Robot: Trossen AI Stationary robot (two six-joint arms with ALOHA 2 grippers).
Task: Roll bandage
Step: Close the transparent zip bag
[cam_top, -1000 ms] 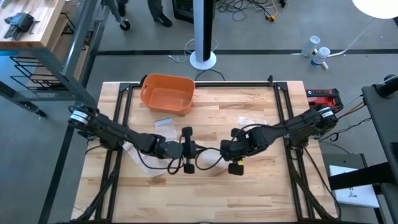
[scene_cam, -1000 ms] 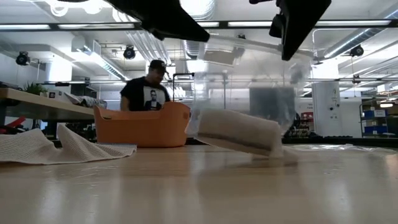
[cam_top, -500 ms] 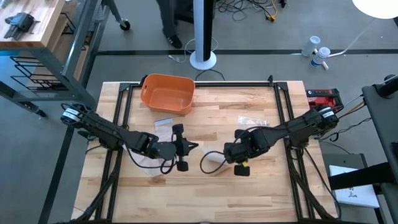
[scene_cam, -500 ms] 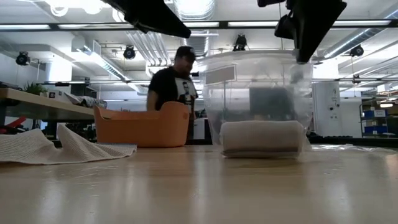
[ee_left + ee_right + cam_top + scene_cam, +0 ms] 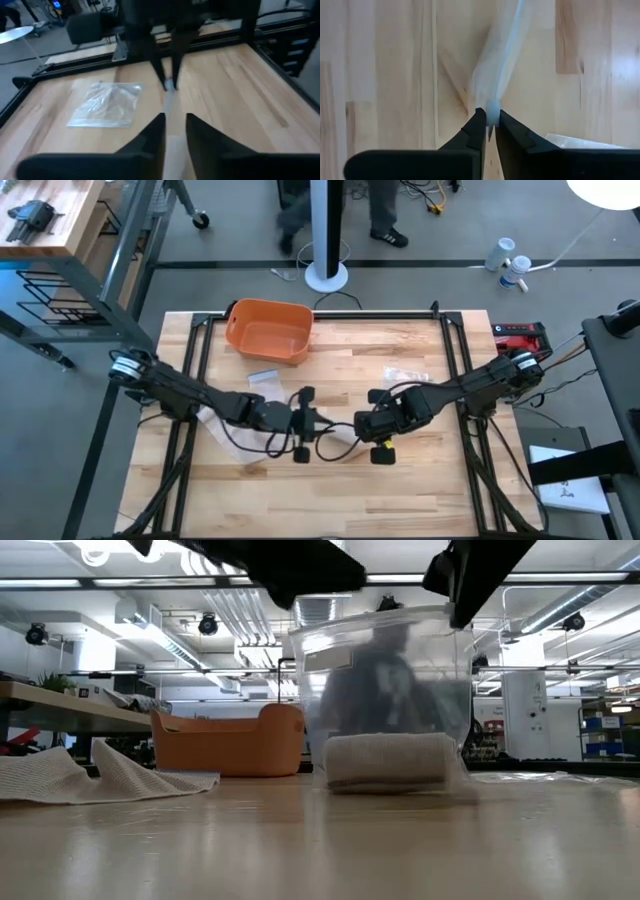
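Observation:
A clear plastic bag (image 5: 390,670) stands at the table's middle with a rolled beige bandage (image 5: 385,760) lying in its bottom. From above the same bag (image 5: 336,442) shows between the two grippers. My left gripper (image 5: 303,425) is open at the bag's left top edge. My right gripper (image 5: 372,428) is shut on its right top edge. The roll lies level, on the table through the bag's bottom. My left gripper has its two fingers apart at the bag's upper edge (image 5: 172,142), coming level from the table's left. The bag's bottom rests on the table. My right gripper pinches the bag's upper edge (image 5: 492,107) at the fingers' free ends, coming from the table's right. The film runs from it toward the left gripper.
An orange basin (image 5: 268,330) stands at the far left. A white cloth (image 5: 90,775) lies by the left arm. Small clear bags (image 5: 262,378) (image 5: 405,375) lie beyond the grippers. A red device (image 5: 520,335) sits off the right edge. A person stands in the room beyond.
My left gripper has drawn back toward the table's left edge and then come back to the bag. The roll, tilted inside the bag a second ago, now lies level on the table. My right gripper has kept the bag's edge almost in place.

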